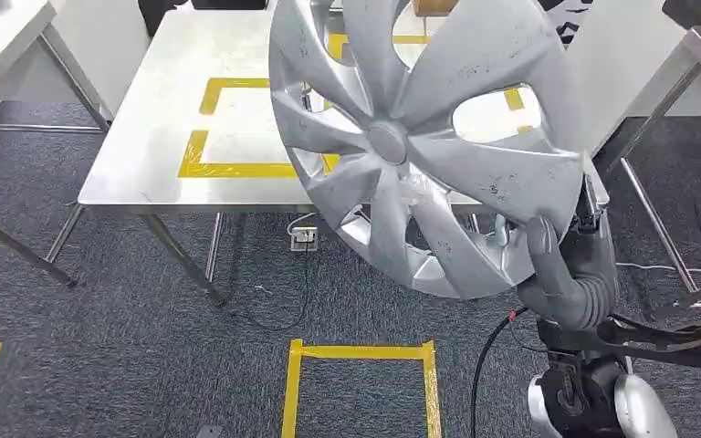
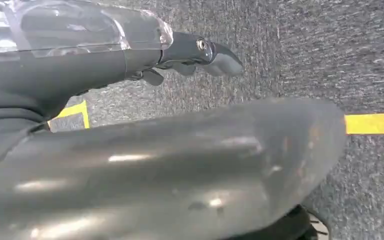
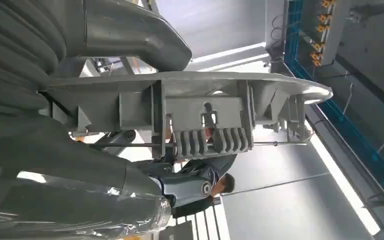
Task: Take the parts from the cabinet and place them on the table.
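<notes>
The stainless-steel table (image 1: 146, 137) with yellow tape rectangles stands on dark grey carpet (image 1: 100, 310); further yellow tape squares (image 1: 360, 351) mark the carpet. The large silver plastic wheel cover with curved spokes (image 1: 420, 137) is held upright and slightly tilted in the air, in front of the table's near edge and overlapping it in the head view. The right hand (image 1: 557, 265) grips its lower rim, the thumb on the face and the fingers (image 3: 180, 187) behind. The left hand (image 2: 130, 125) hangs over the carpet, its fingers (image 2: 215, 55) extended and holding nothing.
</notes>
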{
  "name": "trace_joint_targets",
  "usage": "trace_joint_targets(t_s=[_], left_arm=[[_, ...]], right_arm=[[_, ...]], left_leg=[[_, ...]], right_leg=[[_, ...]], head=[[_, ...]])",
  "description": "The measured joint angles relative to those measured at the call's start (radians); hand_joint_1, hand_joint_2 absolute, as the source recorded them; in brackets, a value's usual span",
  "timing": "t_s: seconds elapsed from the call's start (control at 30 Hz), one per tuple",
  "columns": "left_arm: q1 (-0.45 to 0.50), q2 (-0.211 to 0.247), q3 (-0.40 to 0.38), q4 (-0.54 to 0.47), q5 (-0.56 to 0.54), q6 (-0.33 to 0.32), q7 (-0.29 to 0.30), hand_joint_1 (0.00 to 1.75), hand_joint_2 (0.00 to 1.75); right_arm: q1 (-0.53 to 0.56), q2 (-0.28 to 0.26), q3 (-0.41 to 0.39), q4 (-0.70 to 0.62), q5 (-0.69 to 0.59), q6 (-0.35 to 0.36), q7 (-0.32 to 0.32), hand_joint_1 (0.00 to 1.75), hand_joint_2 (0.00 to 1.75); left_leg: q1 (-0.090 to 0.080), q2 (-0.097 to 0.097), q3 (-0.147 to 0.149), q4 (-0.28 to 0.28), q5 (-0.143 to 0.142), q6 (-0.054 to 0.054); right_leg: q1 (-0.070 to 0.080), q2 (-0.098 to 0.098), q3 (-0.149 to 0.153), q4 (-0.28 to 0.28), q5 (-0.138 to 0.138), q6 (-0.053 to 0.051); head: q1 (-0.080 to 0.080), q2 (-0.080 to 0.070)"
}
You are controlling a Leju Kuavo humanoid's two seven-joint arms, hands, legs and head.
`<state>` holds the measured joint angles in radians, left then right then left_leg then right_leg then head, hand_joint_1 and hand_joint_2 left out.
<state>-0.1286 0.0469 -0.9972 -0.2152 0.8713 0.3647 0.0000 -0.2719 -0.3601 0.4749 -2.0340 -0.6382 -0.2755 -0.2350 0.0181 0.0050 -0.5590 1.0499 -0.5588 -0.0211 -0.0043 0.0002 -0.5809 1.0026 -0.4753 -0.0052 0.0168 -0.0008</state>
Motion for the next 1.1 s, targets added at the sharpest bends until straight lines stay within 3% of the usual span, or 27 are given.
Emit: trace_joint_targets(t_s=[0.03,0.1,0.13,0.17,0.2,0.27,0.3,0.33,0.37,0.43,0.5,0.53,0.6,0.63,0.67,0.7,0.8,0.83,0.87,0.93,1.0,1.03,1.1], left_arm=[[0.000,0.000,0.000,0.000,0.000,0.000,0.000,0.00,0.00],[0.002,-0.001,0.000,0.000,0.001,0.000,0.000,0.00,0.00],[0.003,-0.001,0.000,0.000,0.002,0.000,0.000,0.00,0.00],[0.003,-0.001,0.000,0.000,0.002,0.000,0.000,0.00,0.00],[0.003,0.000,0.000,0.000,0.002,0.000,0.000,0.00,0.00],[0.003,0.000,0.000,0.000,0.002,0.000,0.000,0.00,0.00],[0.003,0.000,0.000,0.000,0.002,0.000,0.000,0.00,0.00],[0.003,0.000,0.000,0.000,0.002,0.000,0.000,0.00,0.00],[0.001,0.000,0.000,0.000,0.002,0.000,0.000,0.00,0.00],[0.003,0.000,0.000,0.000,0.002,0.000,0.000,0.00,0.00],[0.003,0.000,0.000,0.000,0.002,0.000,0.000,0.00,0.00],[0.002,0.000,0.000,0.000,0.002,0.000,0.000,0.00,0.00],[0.002,0.000,0.000,0.000,0.002,0.000,0.000,0.00,0.00],[0.003,0.000,0.000,0.000,0.002,0.000,0.000,0.00,0.00],[0.004,0.000,0.000,0.000,0.002,0.000,0.000,0.00,0.00],[0.004,0.000,0.000,0.000,0.002,0.000,0.000,0.00,0.00],[0.002,-0.001,0.000,0.000,0.002,0.000,0.000,0.00,0.00],[0.001,-0.004,0.000,0.000,0.002,0.000,0.000,0.00,0.00],[0.000,-0.004,0.000,0.000,0.002,0.000,0.001,0.00,0.00],[0.001,-0.008,0.000,0.000,0.002,0.000,0.003,0.00,0.00],[0.000,-0.008,0.000,0.000,0.002,0.000,0.003,0.00,0.00],[0.000,-0.008,0.000,0.000,0.002,0.000,0.003,0.00,0.00],[0.000,-0.008,0.000,0.000,0.002,0.000,0.003,0.00,0.00]], right_arm=[[-0.002,-0.002,0.000,0.000,0.000,0.000,0.000,1.75,1.75],[0.000,-0.001,0.001,0.000,0.000,0.000,0.000,1.75,1.75],[0.000,-0.001,0.001,0.000,0.000,0.000,0.000,1.75,1.75],[0.001,-0.001,0.001,0.000,0.000,-0.001,0.000,1.75,1.75],[0.002,-0.001,0.001,0.000,0.001,-0.002,0.000,1.75,1.75],[0.003,-0.001,0.001,0.000,0.002,-0.003,0.000,1.75,1.75],[0.003,-0.001,0.001,0.000,0.002,-0.003,0.000,1.75,1.75],[0.002,-0.001,0.001,0.000,0.003,-0.003,0.000,1.75,1.75],[0.003,-0.001,0.001,0.000,0.003,-0.003,0.000,1.75,1.75],[0.003,0.000,0.001,0.000,0.003,-0.003,0.001,1.75,1.75],[0.003,-0.001,0.000,0.000,0.004,-0.003,0.001,1.75,1.75],[0.002,-0.001,0.000,0.000,0.004,-0.003,0.001,1.75,1.75],[0.003,-0.001,0.001,0.000,0.004,-0.003,0.001,1.75,1.75],[0.004,-0.001,0.001,0.000,0.003,-0.004,0.001,1.75,1.75],[0.006,-0.001,0.001,0.000,0.003,-0.003,0.001,1.75,1.75],[0.007,-0.001,0.001,0.000,0.003,-0.003,0.001,1.75,1.75],[0.006,-0.001,0.000,0.000,0.003,-0.003,0.001,1.75,1.75],[0.006,-0.002,0.000,0.000,0.003,-0.004,0.001,1.75,1.75],[0.005,-0.001,0.001,0.000,0.004,-0.004,0.001,1.75,1.75],[0.004,-0.002,0.000,0.000,0.003,-0.004,0.001,1.75,1.75],[0.005,-0.002,0.000,0.000,0.004,-0.004,0.001,1.75,1.75],[0.004,-0.002,0.000,0.000,0.004,-0.004,0.001,1.75,1.75],[0.002,-0.003,0.001,0.000,0.004,-0.004,0.001,1.75,1.75]], left_leg=[[0.000,-0.004,-0.027,0.052,-0.030,0.000],[0.000,-0.007,-0.115,0.206,-0.092,-0.004],[0.000,-0.007,-0.151,0.259,-0.101,-0.005],[0.000,-0.006,-0.170,0.270,-0.083,-0.006],[0.000,-0.006,-0.165,0.239,-0.044,-0.004],[0.000,-0.004,-0.102,0.086,0.068,0.003],[-0.001,-0.002,-0.079,0.028,0.089,0.008],[-0.005,-0.001,-0.068,0.016,0.079,0.009],[-0.004,0.000,-0.063,0.003,0.065,0.017],[-0.007,-0.002,-0.064,0.000,0.063,0.024],[0.002,-0.003,-0.054,-0.007,0.062,0.033],[0.002,-0.002,-0.048,-0.008,0.058,0.039],[0.001,0.000,-0.039,-0.008,0.050,0.045],[0.000,0.001,-0.034,-0.007,0.046,0.046],[0.000,0.001,-0.028,-0.007,0.041,0.045],[0.000,0.001,-0.021,-0.007,0.035,0.045],[-0.002,-0.001,0.005,-0.010,0.019,0.040],[-0.003,-0.001,0.005,-0.010,0.015,0.035],[-0.002,-0.002,0.004,-0.010,0.013,0.029],[0.002,0.001,0.003,-0.015,0.014,0.018],[0.001,0.002,0.014,-0.016,0.003,0.008],[-0.001,-0.001,0.004,0.006,-0.009,0.004],[0.001,-0.006,-0.075,0.141,-0.071,-0.002]], right_leg=[[0.000,-0.001,0.004,-0.002,-0.002,-0.005],[0.002,-0.003,0.009,-0.002,-0.008,-0.013],[0.004,-0.003,0.012,-0.001,-0.012,-0.014],[0.005,-0.002,0.016,0.000,-0.016,-0.014],[0.005,-0.002,0.023,0.002,-0.022,-0.013],[0.006,-0.001,0.044,0.005,-0.039,-0.007],[0.005,-0.001,0.047,0.006,-0.048,-0.001],[0.013,0.002,0.047,0.015,-0.054,0.007],[0.011,0.003,0.043,0.015,-0.055,0.011],[0.009,0.001,0.047,0.007,-0.055,0.018],[0.007,0.001,0.044,0.026,-0.074,0.030],[0.005,0.001,0.022,0.074,-0.098,0.037],[0.000,0.001,-0.063,0.233,-0.161,0.047],[-0.002,0.001,-0.103,0.297,-0.176,0.050],[-0.002,0.001,-0.129,0.324,-0.164,0.050],[-0.002,0.001,-0.128,0.299,-0.128,0.047],[0.002,0.003,-0.043,0.069,0.026,0.024],[0.007,0.004,-0.027,0.055,0.009,0.017],[0.012,0.001,-0.021,0.032,0.009,0.011],[0.015,0.002,-0.021,0.027,-0.003,0.003],[0.003,-0.002,0.002,-0.007,0.006,-0.001],[0.004,-0.003,0.013,-0.020,0.007,-0.004],[0.004,-0.005,0.019,-0.022,0.004,-0.011]], head=[[-0.003,0.000],[-0.009,0.000],[-0.010,0.000],[-0.011,0.000],[-0.011,0.000],[-0.013,0.000],[-0.015,0.000],[-0.016,0.000],[-0.015,0.000],[-0.010,0.000],[-0.008,0.000],[-0.003,0.000],[0.000,0.000],[0.000,0.000],[0.001,0.000],[0.002,0.000],[0.003,0.000],[-0.001,0.000],[0.004,0.000],[0.005,0.000],[0.005,0.000],[0.000,0.000],[-0.007,0.000]])
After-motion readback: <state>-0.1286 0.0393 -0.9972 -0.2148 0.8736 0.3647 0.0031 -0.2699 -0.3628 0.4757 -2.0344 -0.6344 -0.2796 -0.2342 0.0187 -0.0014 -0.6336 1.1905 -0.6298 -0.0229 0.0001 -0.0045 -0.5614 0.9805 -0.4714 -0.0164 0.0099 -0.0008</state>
